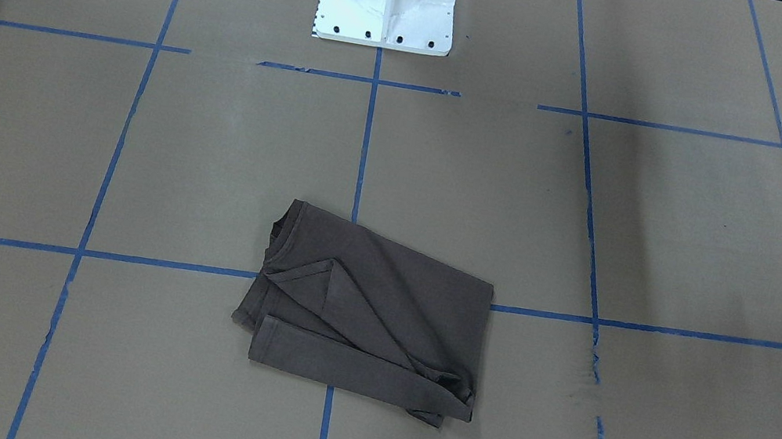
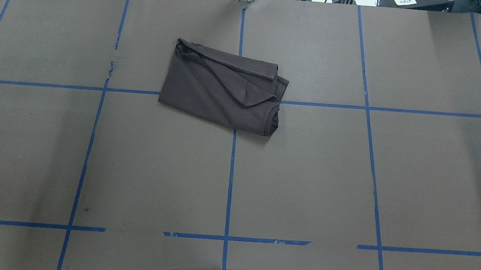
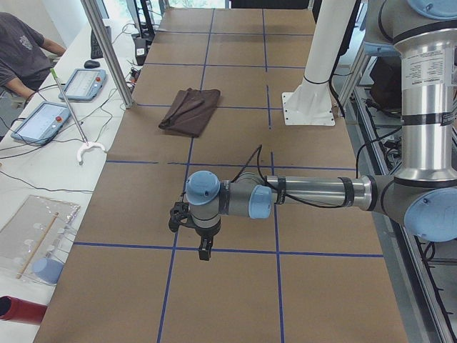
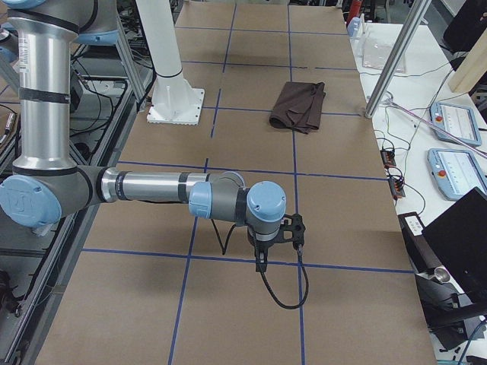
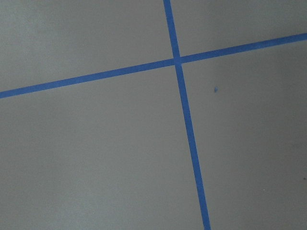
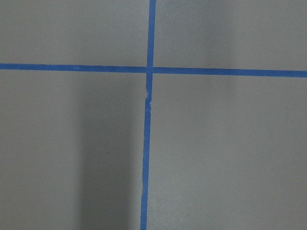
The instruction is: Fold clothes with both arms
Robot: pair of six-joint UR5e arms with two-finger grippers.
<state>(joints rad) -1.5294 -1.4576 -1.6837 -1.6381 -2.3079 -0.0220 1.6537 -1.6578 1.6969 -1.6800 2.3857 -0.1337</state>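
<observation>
The clothes are one dark brown-grey T-shirt, lying folded into a rough rectangle on the brown table, with a flap turned over on top and the ribbed collar at one end. The shirt sits on the far side of the centre line, well away from both arms. My left gripper points down over a tape line, far from the shirt. My right gripper hangs likewise at the other end of the table, far from the shirt. Whether either is open or shut I cannot tell. Both wrist views show only table and tape.
The white pedestal base stands at the robot's side of the table. Blue tape lines grid the brown paper. Beyond the far edge are an aluminium post, tablets and a seated person.
</observation>
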